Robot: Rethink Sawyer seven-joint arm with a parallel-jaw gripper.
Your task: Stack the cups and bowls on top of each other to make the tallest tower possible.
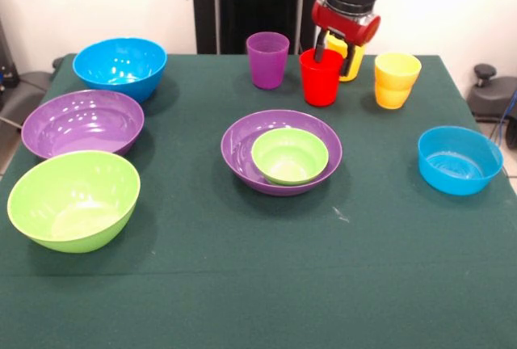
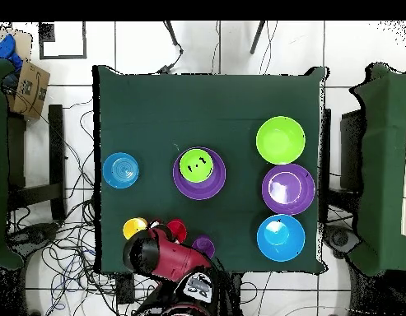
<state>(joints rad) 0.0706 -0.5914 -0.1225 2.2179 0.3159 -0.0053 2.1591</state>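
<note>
Reaching down at the table's far edge, the gripper (image 1: 334, 48) has its fingers spread astride the rim of the red cup (image 1: 321, 79), one inside and one behind it. At the cup's 9 o'clock stands the purple cup (image 1: 267, 59), at its 3 o'clock the stacked yellow cups (image 1: 397, 79). Toward 7 o'clock, mid-table, the small green bowl (image 1: 289, 155) sits nested in a purple bowl (image 1: 241, 145).

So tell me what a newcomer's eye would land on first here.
First the red and black arm's end effector at the red cup in the far row, between the purple cup and the stacked yellow cups. Then the small green bowl nested in a purple bowl mid-table.
</note>
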